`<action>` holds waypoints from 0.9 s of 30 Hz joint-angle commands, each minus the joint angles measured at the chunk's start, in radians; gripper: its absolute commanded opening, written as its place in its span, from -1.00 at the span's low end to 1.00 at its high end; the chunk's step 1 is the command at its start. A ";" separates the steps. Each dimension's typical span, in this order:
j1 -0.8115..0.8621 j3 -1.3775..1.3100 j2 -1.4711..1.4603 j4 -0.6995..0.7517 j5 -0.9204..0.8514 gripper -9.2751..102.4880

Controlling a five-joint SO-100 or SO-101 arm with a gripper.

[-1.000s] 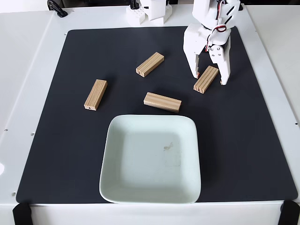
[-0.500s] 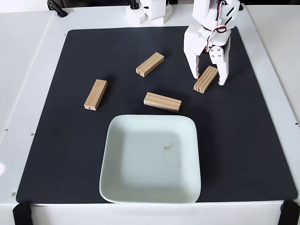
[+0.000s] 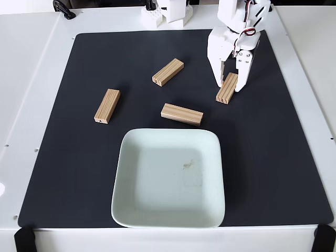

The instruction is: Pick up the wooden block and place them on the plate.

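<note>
Plate (image 3: 169, 207): pale square dish with rounded corners, it lies on the near part of the black mat (image 3: 63, 173); nothing lies in it except a small speck in the middle.
Mat: dark sheet on the white table (image 3: 26, 79); it carries the plate and all four blocks.
Gripper (image 3: 230, 88): white pincer at the far right of the mat, pointing down, its two fingers pressed against the sides of one block.
Held block (image 3: 226, 89): light wood, between the fingers, its near end sticks out below them.
Middle block (image 3: 181, 114): just beyond the plate's far rim, apart from it.
Upper block (image 3: 168, 72): left of the gripper, lying diagonal.
Left block (image 3: 107, 106): well apart from the gripper.
</note>
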 commanded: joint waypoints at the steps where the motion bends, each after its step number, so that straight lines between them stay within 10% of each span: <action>1: -0.003 0.002 0.104 -0.008 0.005 -0.84; 18: 0.172 -0.002 0.641 -0.112 0.391 -0.84; 27: 0.407 -0.221 0.396 -0.114 0.443 -0.84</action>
